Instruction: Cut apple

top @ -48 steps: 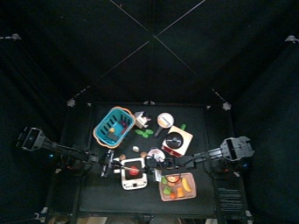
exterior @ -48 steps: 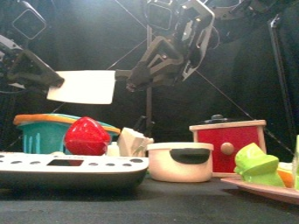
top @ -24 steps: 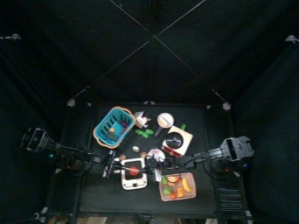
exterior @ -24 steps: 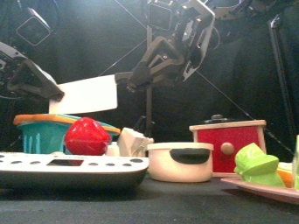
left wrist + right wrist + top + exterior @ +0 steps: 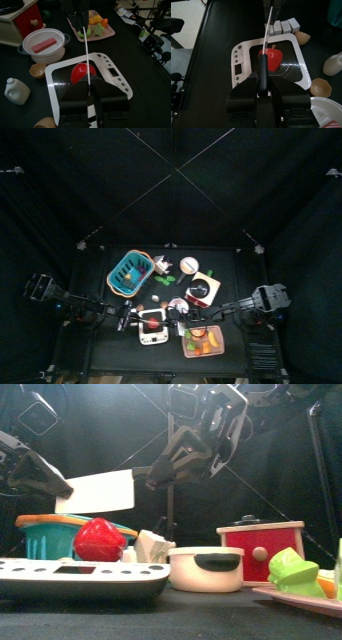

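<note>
Apple [image 5: 83, 73] sits on the white toy cooktop at the counter's front left. Left gripper [image 5: 89, 89] clamps a knife [image 5: 87, 45], blade edge-on over the apple, lined up for the cut. Right gripper [image 5: 262, 89] grips the same knife's handle above the same fruit. Since the earlier frame, left end of the knife has dropped slightly

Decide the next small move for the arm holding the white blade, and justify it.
Probably lower the left gripper straight down. Its knife hangs in the air above the apple without touching it, and the apple sits whole on the white toy cooktop.
</note>
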Motion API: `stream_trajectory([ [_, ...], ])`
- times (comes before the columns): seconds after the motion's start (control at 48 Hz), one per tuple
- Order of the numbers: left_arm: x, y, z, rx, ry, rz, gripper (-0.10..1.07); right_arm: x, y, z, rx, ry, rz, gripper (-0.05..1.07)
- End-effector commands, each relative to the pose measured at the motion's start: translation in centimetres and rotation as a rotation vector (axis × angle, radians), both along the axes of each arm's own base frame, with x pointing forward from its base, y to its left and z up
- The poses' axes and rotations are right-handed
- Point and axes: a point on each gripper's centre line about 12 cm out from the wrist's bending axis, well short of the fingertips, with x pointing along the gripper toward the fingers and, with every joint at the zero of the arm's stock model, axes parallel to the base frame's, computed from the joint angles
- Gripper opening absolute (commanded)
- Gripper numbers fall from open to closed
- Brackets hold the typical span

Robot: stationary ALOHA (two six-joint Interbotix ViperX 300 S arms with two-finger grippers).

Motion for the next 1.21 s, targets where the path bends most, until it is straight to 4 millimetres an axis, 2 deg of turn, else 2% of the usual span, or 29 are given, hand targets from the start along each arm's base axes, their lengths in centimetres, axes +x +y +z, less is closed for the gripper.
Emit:
stream_trajectory([
  [0.0,1.02,-0.20,1.27,-0.010,-0.045,0.002,0.37,0.18,0.41,1.40,0.005,-0.041,0.009,0.46],
  [0.729,0.86,-0.16,1.08,-0.010,-0.039,0.003,0.37,0.28,0.42,0.90,0.001,-0.031,0.009,0.46],
  [1.188,1.04,-0.04,0.30,-0.011,-0.007,0.017,0.37,0.45,0.25,0.53,0.000,-0.022,0.005,0.46],
])
